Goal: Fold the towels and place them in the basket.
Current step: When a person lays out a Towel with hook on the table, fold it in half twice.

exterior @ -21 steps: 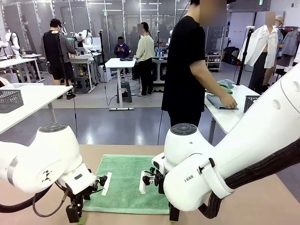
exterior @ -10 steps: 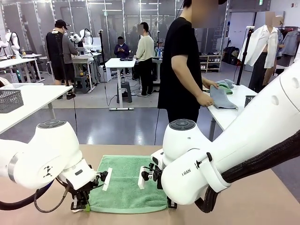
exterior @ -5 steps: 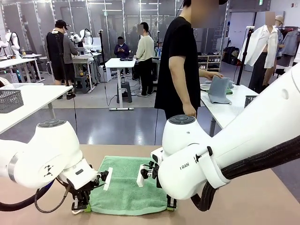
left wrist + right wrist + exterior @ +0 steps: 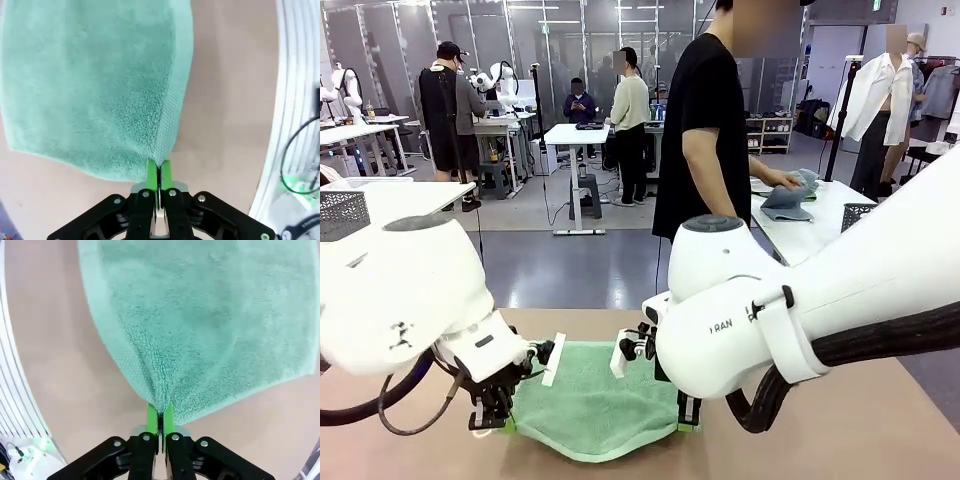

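A mint-green towel (image 4: 592,400) lies on the tan table between my two arms, its near edge lifted and sagging in the middle. My left gripper (image 4: 492,425) is shut on the towel's near left corner; in the left wrist view the green pads (image 4: 159,172) pinch the towel (image 4: 95,85) at its corner. My right gripper (image 4: 686,424) is shut on the near right corner, and the right wrist view shows the pads (image 4: 160,416) clamped on the bunched cloth (image 4: 210,315). The basket is on the left table.
A person in a black shirt (image 4: 705,120) stands beyond the far edge, a hand on grey cloths (image 4: 786,200) on a white side table. A dark mesh bin (image 4: 854,216) sits on that table. A pale grey mesh basket (image 4: 342,212) stands on the left table.
Both grippers closed on the towel's near corners and have raised them off the table, so the near edge now hangs. The person is still at the side table.
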### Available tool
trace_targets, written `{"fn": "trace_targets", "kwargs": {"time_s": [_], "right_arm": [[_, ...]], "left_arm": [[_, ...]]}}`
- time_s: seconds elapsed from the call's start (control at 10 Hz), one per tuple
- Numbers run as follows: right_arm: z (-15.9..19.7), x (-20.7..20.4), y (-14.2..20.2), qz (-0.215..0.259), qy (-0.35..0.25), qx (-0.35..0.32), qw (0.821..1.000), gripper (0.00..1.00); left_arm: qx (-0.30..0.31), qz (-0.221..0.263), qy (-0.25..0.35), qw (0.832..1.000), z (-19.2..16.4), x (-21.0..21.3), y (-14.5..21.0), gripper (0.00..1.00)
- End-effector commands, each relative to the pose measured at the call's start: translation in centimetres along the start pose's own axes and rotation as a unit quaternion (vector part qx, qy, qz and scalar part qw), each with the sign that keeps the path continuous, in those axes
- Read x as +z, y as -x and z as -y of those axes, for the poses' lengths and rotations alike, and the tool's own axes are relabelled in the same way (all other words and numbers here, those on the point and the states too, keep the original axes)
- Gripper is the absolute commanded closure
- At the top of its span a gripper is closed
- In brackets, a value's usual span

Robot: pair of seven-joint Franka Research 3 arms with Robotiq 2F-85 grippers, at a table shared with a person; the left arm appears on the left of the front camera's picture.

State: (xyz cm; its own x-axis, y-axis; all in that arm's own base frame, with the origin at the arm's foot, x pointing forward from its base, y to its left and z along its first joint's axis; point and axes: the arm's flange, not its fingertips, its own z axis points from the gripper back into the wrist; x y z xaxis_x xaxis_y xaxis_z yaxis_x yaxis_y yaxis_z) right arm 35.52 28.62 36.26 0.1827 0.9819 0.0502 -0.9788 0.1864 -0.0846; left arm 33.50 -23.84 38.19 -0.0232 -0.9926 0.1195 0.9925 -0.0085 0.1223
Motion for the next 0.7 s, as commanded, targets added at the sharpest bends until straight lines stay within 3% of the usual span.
{"fn": "trace_targets", "kwargs": {"time_s": [0.0,0.6], "right_arm": [[-0.2,1.9,0.7,-0.004,0.01,0.023,1.0,1.0],[-0.3,2.1,0.3,-0.002,0.014,0.011,1.0,1.0]], "left_arm": [[0.006,-0.004,-0.012,1.0,2.5,1.7,-0.2,1.0],[0.001,0.01,-0.015,1.0,1.5,2.7,-1.4,1.0]]}}
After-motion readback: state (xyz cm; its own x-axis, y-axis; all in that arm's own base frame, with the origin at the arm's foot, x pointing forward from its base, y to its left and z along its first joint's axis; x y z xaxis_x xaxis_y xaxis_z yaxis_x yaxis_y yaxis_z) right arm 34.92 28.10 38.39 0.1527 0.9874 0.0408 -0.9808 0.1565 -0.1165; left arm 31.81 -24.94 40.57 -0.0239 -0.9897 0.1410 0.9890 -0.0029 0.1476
